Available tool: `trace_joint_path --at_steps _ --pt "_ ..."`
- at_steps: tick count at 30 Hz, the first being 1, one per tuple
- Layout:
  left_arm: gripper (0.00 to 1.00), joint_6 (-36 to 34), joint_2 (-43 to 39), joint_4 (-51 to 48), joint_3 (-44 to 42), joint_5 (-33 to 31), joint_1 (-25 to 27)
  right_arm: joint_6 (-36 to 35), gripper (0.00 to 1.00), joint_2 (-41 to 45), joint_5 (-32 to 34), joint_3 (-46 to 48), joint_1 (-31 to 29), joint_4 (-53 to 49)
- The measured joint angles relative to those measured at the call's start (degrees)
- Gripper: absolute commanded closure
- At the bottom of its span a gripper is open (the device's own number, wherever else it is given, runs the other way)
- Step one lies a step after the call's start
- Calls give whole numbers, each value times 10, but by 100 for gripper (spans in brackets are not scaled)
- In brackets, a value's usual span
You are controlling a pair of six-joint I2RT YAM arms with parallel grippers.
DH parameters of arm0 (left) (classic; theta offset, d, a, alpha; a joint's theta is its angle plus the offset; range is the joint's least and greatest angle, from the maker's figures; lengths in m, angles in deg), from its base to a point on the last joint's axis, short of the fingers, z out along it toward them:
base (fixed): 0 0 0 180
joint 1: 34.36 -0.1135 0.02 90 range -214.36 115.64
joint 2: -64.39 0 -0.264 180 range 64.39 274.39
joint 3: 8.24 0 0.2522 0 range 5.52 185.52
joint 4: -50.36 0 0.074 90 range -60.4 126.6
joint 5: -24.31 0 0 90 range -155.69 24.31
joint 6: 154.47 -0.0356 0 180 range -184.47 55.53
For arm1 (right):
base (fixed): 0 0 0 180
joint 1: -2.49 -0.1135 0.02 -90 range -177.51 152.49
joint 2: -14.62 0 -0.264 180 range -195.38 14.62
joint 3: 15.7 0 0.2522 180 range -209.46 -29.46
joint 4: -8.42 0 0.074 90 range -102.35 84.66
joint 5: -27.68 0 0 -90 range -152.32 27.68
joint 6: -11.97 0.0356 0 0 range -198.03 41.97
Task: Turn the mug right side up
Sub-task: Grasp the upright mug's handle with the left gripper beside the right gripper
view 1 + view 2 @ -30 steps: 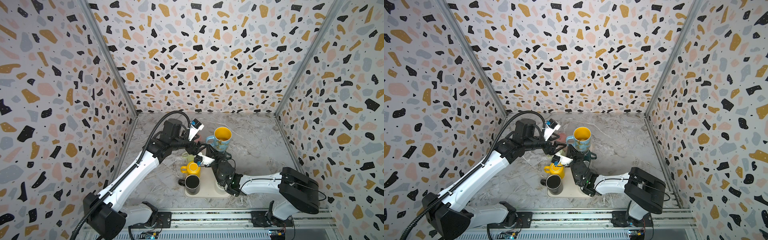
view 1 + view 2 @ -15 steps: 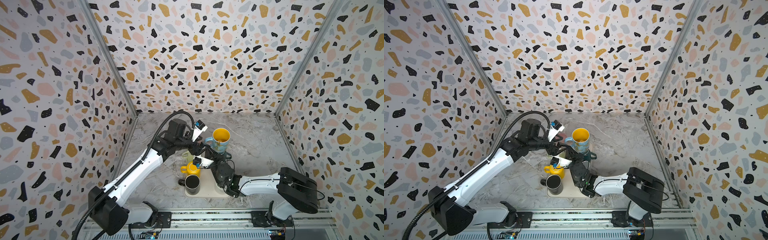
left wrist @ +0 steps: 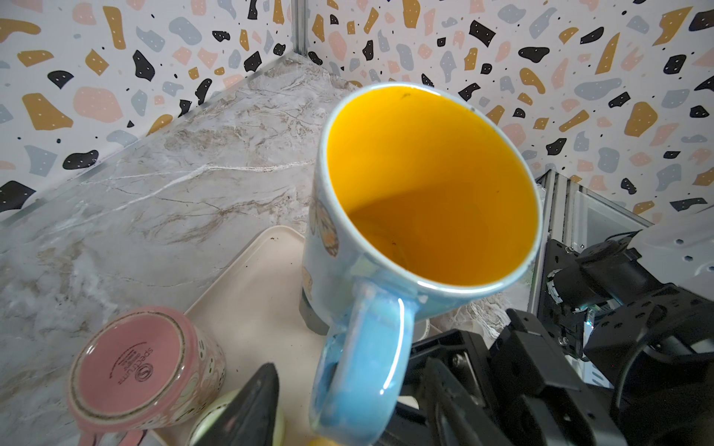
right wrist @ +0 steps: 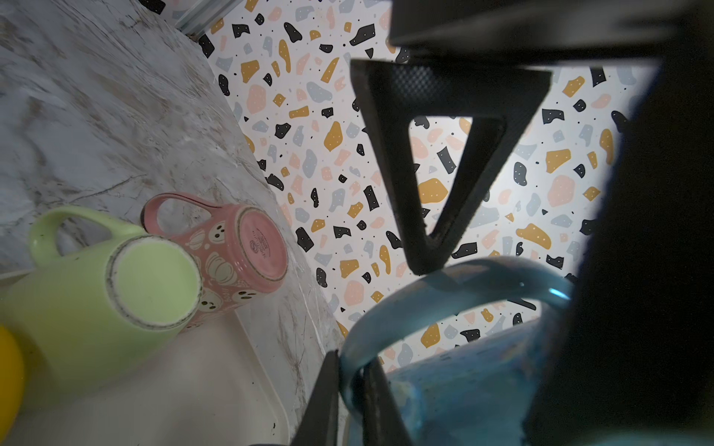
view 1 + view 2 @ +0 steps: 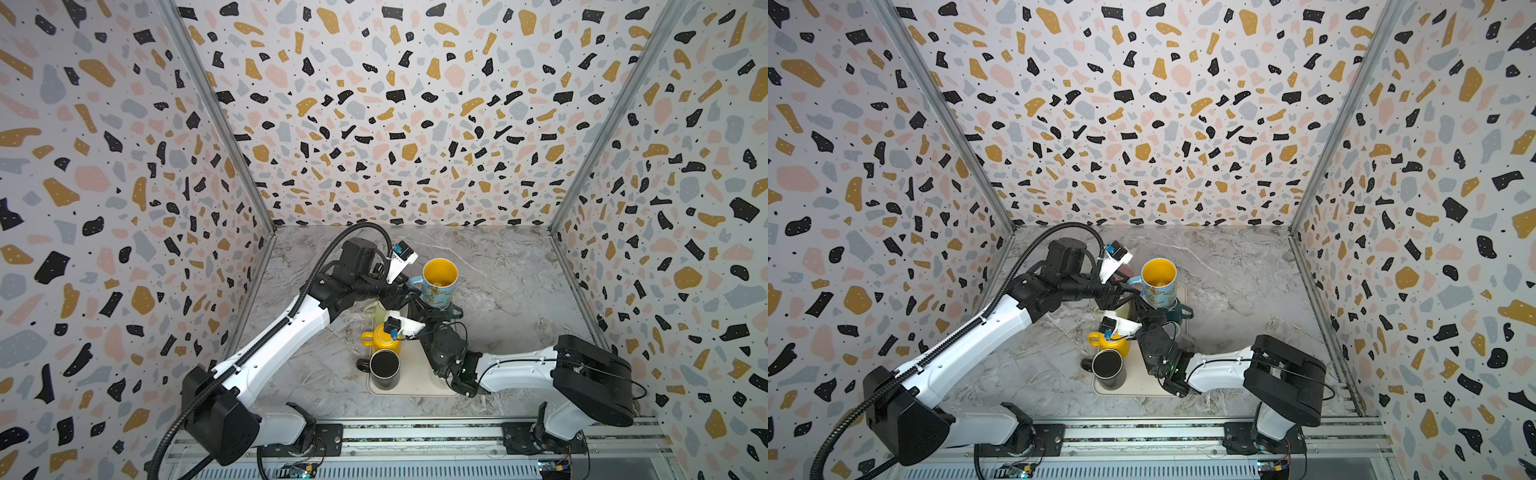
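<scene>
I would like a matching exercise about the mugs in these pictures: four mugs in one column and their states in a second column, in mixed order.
Mugs
1. blue mug
2. pink mug
3. green mug
4. black mug

States
A. bottom up, plain base
B. mouth up, standing free on the tray
C. mouth up, handle pinched by the right gripper
D. bottom up, printed stamp on its base

Pairs: 1-C, 2-D, 3-A, 4-B
</scene>
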Motion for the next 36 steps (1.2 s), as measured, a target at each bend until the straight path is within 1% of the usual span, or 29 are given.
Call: trace_joint_path --at_steps 6,10,12,15,17,18,19,20,29,31,33,36 --pt "44 0 0 5 0 2 3 -2 100 -1 -1 0 -1 3" --pt "50 1 4 9 0 3 5 -4 100 -2 -2 0 -1 4" --pt "55 1 8 10 0 4 6 -4 100 -2 -3 0 -1 4" --pt "69 2 14 13 0 5 7 -4 100 -2 -3 0 -1 4" --pt "82 2 16 16 0 0 6 -3 100 -2 -2 0 -2 4" --pt "90 -11 18 21 0 -14 5 -4 100 -2 2 0 -2 5" --pt "98 0 19 25 0 -18 1 -3 100 -2 5 0 -4 7" --pt "100 -1 19 24 0 -20 -2 -4 100 -3 2 0 -4 7" --pt "100 5 16 42 -10 -25 0 -6 100 -4 4 0 -5 8" --pt "100 8 10 46 -16 -27 0 -6 91 -4 6 0 -5 8" --pt "100 12 3 50 -22 -31 1 -6 85 -4 9 0 -7 10" --pt "100 17 -5 52 -28 -33 4 -6 80 -3 11 0 -8 16"
